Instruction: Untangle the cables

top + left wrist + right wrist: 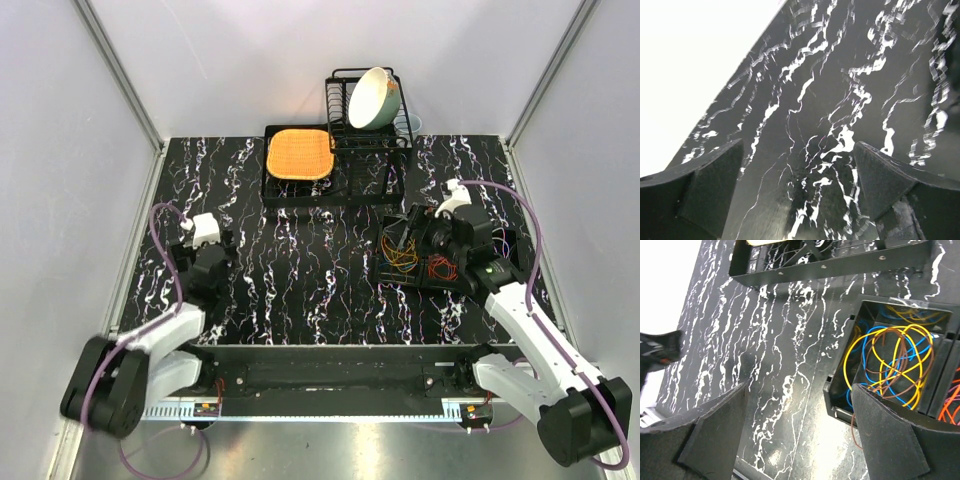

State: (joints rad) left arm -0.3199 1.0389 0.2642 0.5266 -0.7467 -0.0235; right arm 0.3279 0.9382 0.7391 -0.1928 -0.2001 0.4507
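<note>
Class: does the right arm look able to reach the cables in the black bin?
Probably yes: the right tool hangs open beside the open-topped bin, and nothing covers the cables inside.

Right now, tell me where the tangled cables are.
Top view: the cables lie in a black bin on the right side of the table, in front of the dish rack, right by the right hand.

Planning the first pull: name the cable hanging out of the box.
The brown cable: its end trails over the box wall; the yellow cable and blue cable stay inside.
</note>
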